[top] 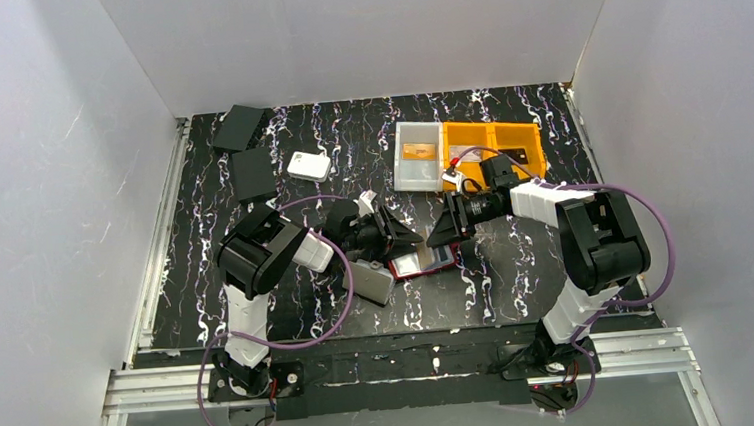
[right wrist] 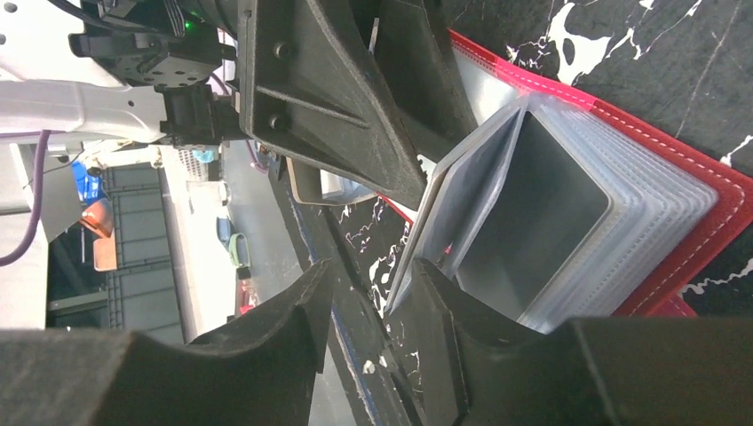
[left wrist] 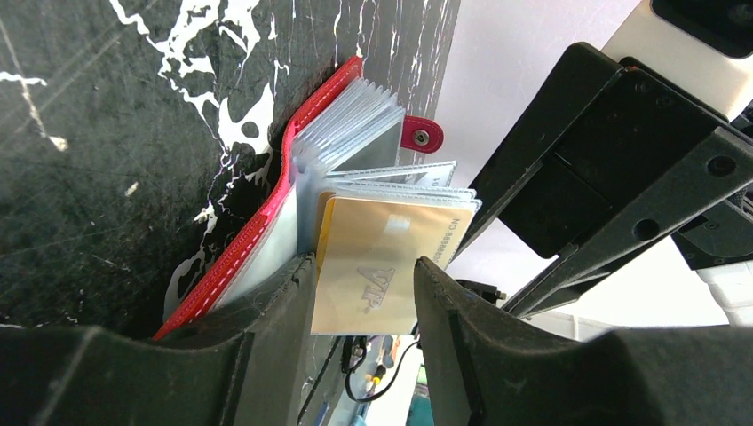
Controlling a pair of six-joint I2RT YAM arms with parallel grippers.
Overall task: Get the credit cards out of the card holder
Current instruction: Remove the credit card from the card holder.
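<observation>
the card holder [top: 422,263] lies open on the black marbled surface [top: 518,273] near the front edge, between the two sets of fingers, which cover much of it from above. its red cover rests on the surface and its clear sleeves [right wrist: 568,222] fan out from the spine. the snap tab [left wrist: 420,135] sticks out at one side.

a gold card [left wrist: 377,257] juts out of the sleeves, face toward the left wrist camera, its lower end cut off behind the left fingers [left wrist: 266,346]. those fingers stand apart with the card spanning the gap. i cannot tell whether they squeeze its edges or only sit in front of it. behind the gold card only thin pale edges show, cards or sleeves, hard to say which.

the right fingers [right wrist: 471,346] are parted a little with nothing between them, one tip against a sleeve's edge.

a grey case [top: 373,281] lies just beside the holder on the left arm's side, partly under that arm. further back sit a white box [top: 308,166], a clear tray [top: 419,177] holding an orange card [top: 415,151], an orange bin [top: 528,132] touching the tray, and two dark boxes [top: 240,127] [top: 253,174].
</observation>
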